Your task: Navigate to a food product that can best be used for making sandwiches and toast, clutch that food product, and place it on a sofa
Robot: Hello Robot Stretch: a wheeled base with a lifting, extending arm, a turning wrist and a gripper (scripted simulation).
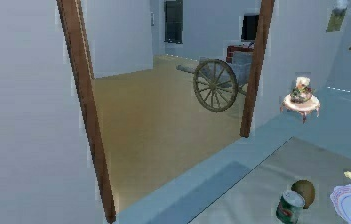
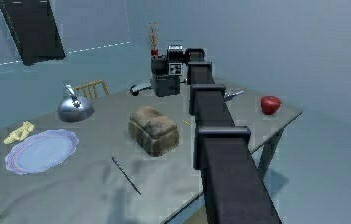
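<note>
Claw (image 2: pixel 149 85) at table's (image 2: pixel 283 128) far side | spread and load: cannot tell | bread loaf (image 2: pixel 155 130) beside arm (image 2: pixel 223 150)

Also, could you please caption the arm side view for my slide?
Arm extended over a grey table beside a brown loaf, with kettle, plate and red apple around.

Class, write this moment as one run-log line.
arm: out over table | gripper: at table's far side, hold unclear | bread: on table, between plate and arm | apple: on table
</note>
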